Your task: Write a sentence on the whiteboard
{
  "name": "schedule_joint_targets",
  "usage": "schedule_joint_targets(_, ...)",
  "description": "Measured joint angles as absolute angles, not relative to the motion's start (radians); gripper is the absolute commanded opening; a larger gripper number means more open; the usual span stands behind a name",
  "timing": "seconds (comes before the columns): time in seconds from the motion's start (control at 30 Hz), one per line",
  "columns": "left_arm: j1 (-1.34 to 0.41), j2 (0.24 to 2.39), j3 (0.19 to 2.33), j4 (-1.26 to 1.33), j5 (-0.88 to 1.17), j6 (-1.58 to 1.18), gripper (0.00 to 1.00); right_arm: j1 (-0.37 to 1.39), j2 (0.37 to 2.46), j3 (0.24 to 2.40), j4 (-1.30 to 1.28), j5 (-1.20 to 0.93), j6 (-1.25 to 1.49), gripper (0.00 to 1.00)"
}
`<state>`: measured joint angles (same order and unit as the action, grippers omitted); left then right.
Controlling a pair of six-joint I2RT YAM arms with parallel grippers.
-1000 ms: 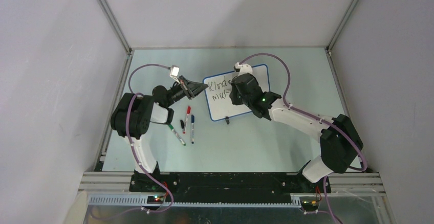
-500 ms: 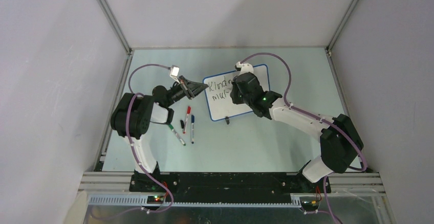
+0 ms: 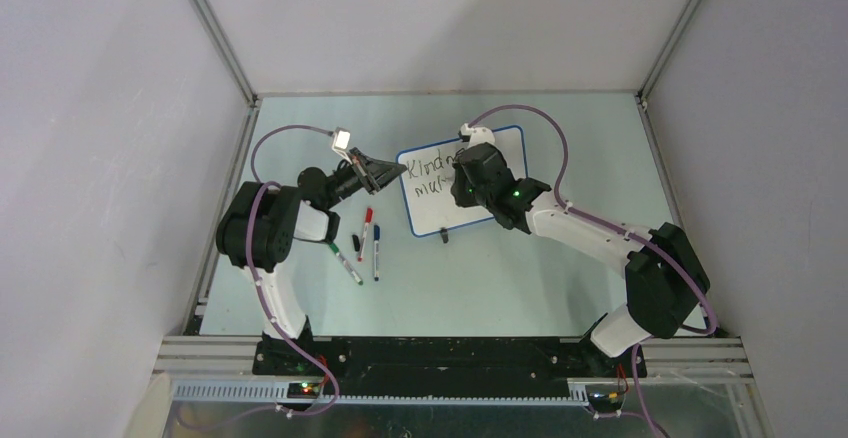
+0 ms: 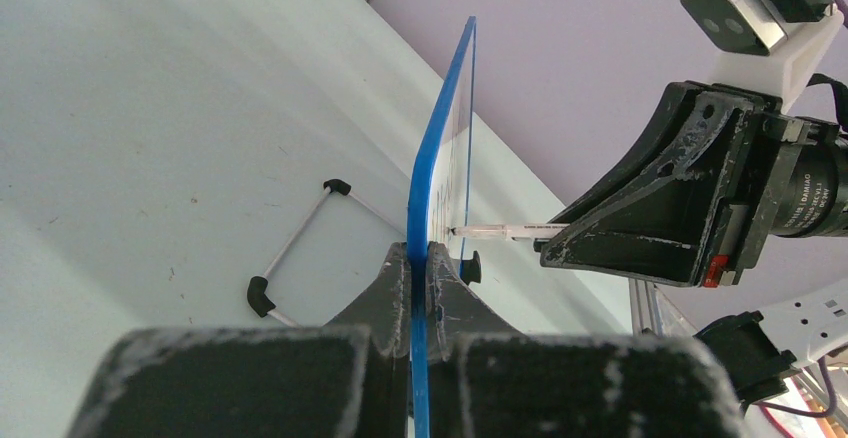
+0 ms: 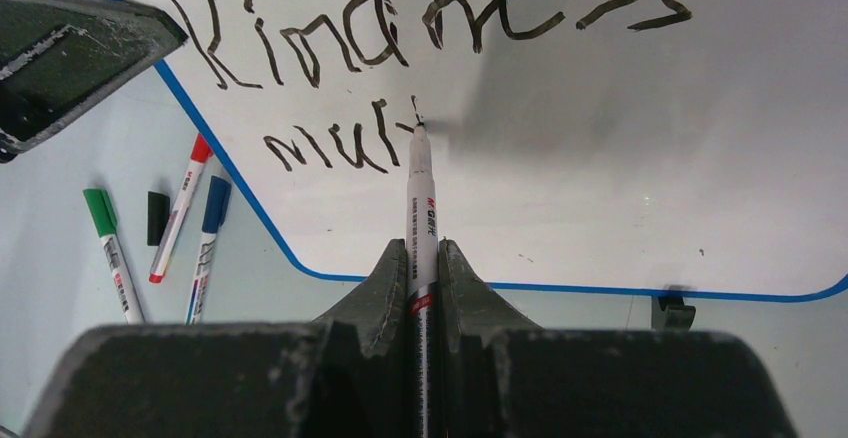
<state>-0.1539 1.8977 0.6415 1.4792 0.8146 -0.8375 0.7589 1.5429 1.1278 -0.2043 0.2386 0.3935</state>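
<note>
**right tool** [image 5: 424,263]: fingers pinched narrow on the barrel of a marker [image 5: 420,193], which runs straight out ahead of the fingertips. the marker tip touches the whiteboard [image 5: 620,178] at the foot of a short vertical stroke.

**sentence** [image 5: 420,28]: on the board face ahead of the right tool. "kindness" fills the upper line. "mul" sits on the lower line, just left of the tip, and the board to the right of the tip is bare.

**left tool** [image 4: 418,263]: fingers closed on the blue rim of the board, which runs edge-on straight ahead of it. the right tool and its marker meet the written face on its right side. a thin wire leg [image 4: 296,248] with black ends rests on the worktop [image 4: 150,108] on its left side; whether it joins the board cannot be told.

**loose items**: ahead and left of the right tool, just off the board's rim, a green marker [image 5: 110,248], a black cap [image 5: 157,218], a red marker [image 5: 180,208] and a blue marker [image 5: 205,248] lie side by side on the worktop. a black foot [image 5: 675,310] shows under the rim to the right of this tool.
</note>
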Motion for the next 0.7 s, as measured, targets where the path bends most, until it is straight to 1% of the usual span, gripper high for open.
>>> schedule_joint_targets(0.7, -0.154, 1.898, 0.641, 1.479, 0.815, -0.838, 0.0, 0.759, 1.547, 1.128, -0.245, 0.219, 0.419, 0.0)
